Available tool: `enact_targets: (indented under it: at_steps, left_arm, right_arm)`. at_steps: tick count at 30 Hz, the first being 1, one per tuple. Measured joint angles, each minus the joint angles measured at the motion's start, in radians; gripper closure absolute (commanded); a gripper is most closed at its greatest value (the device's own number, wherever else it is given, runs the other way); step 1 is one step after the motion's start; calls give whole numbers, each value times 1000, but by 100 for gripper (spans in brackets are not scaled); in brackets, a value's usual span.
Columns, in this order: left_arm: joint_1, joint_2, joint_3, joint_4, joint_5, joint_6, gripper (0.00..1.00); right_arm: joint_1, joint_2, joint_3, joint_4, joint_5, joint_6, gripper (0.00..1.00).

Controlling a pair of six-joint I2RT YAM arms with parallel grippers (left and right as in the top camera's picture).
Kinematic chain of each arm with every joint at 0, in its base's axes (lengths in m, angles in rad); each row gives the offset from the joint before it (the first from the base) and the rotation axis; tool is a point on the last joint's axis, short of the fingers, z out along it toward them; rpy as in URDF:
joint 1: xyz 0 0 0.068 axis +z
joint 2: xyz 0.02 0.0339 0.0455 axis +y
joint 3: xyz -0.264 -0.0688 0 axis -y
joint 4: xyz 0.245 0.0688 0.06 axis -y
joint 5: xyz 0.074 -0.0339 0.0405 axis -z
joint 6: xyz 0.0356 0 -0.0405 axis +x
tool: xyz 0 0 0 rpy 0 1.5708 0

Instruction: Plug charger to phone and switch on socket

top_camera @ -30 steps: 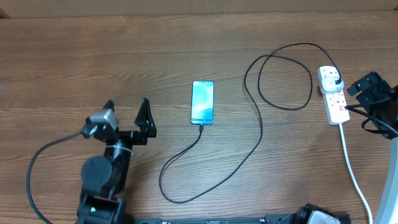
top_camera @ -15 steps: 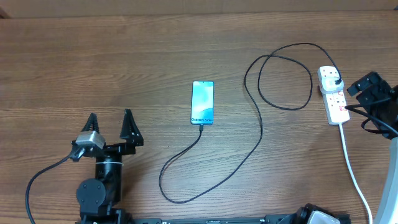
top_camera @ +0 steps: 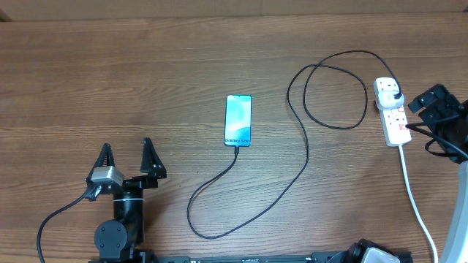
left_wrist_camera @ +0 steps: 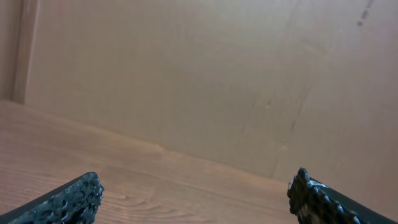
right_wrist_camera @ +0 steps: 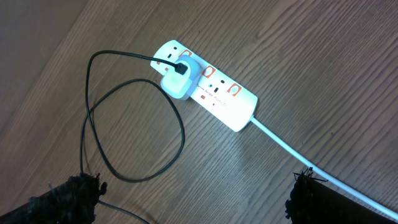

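The phone [top_camera: 238, 120] lies flat mid-table with its cyan screen up. The black charger cable [top_camera: 306, 157] has its tip in the phone's near end, curves toward the front edge, then loops up to the right. Its plug [right_wrist_camera: 180, 79], a white adapter, sits in the white power strip [top_camera: 395, 126], which also shows in the right wrist view [right_wrist_camera: 241, 103]. My left gripper [top_camera: 126, 148] is open and empty, well to the front left of the phone. My right gripper [right_wrist_camera: 193, 193] [top_camera: 436, 102] is open and empty, just right of the strip.
The strip's white cord [top_camera: 414, 197] runs to the front right edge and passes my right finger in the right wrist view [right_wrist_camera: 323, 171]. The left wrist view shows only bare wood [left_wrist_camera: 186, 186] and a beige wall [left_wrist_camera: 205, 81] behind the table.
My left arm has drawn back toward the front left, away from the phone, with its gripper still open. The right arm, phone, cable and strip have not moved.
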Motion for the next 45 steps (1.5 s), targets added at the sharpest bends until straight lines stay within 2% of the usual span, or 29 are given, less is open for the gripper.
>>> enact_targets:
  at_steps: [7,17,22,29,45]
  left_arm:
    - [22,-40,-2,-107,45,65,0]
    - [72,-129,-3,-301,57,81,1]
    - [95,-131,-3,-391,111,154,1]
    - [103,-131,-3,-396,139,227,0]
    - [103,-131,-3,-396,138,277,0]
  right_arm:
    - [0,0,0,0,0,-1,0]
    - [0,0,0,0,0,-1,0]
    - [0,0,0,0,0,0,0]
    - [0,0,0,0,-1,0,0]
    - [0,0,0,0,-1,-1,0]
